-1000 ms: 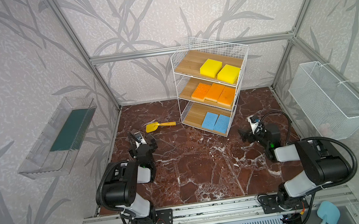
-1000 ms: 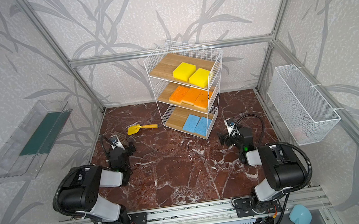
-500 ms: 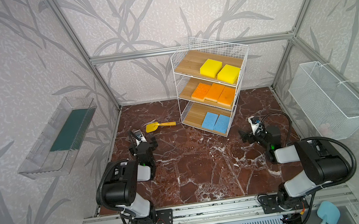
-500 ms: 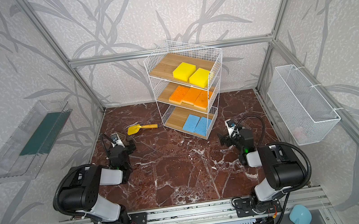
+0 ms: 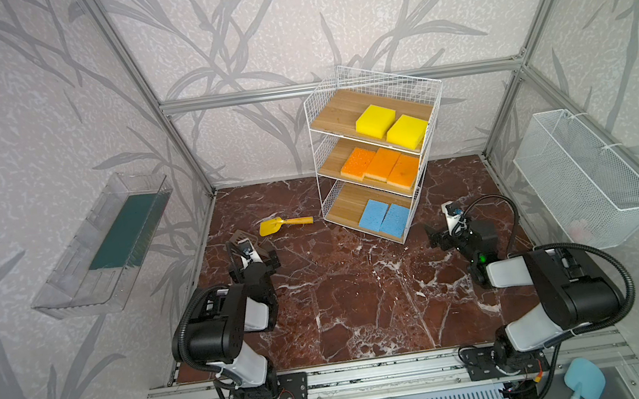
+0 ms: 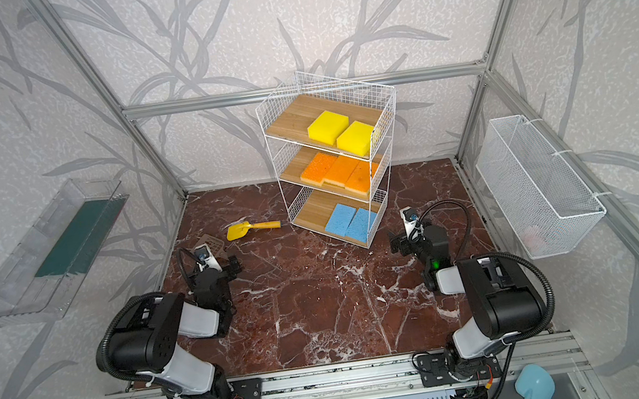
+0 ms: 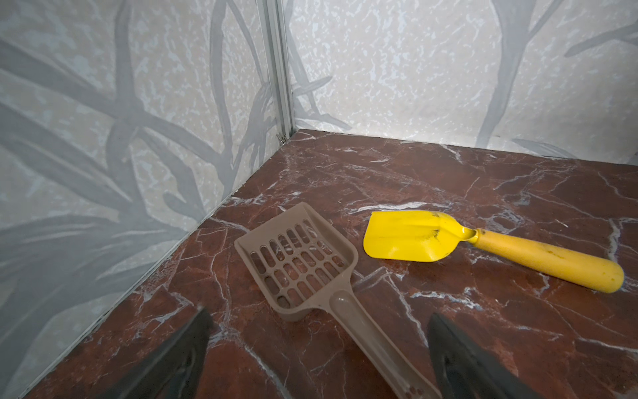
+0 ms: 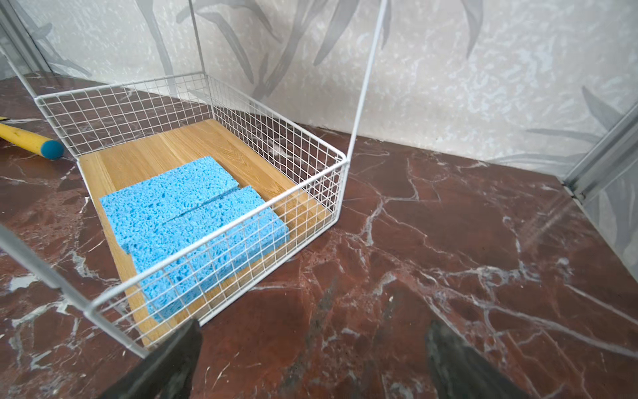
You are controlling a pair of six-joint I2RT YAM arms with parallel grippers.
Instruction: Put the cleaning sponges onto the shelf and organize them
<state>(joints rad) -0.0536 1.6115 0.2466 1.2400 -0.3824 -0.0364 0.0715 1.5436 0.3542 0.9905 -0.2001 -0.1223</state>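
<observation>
**Sponges (image 5: 382,165) all on shelf (image 5: 334,117), nothing held**

Shelf stands at back centre of the marble floor (image 5: 342,289). Top board: two yellow sponges (image 5: 375,121) side by side. Middle: three orange sponges (image 5: 401,171) in a row. Bottom: two blue sponges (image 8: 179,207), touching. Left gripper (image 7: 319,316) has jaws wide apart and empty, over the handle of a brown slotted scoop (image 7: 300,262); yellow scoop (image 7: 414,238) lies just beside. Right gripper (image 8: 312,326) is also spread wide and empty, near the shelf's bottom tier.
</observation>
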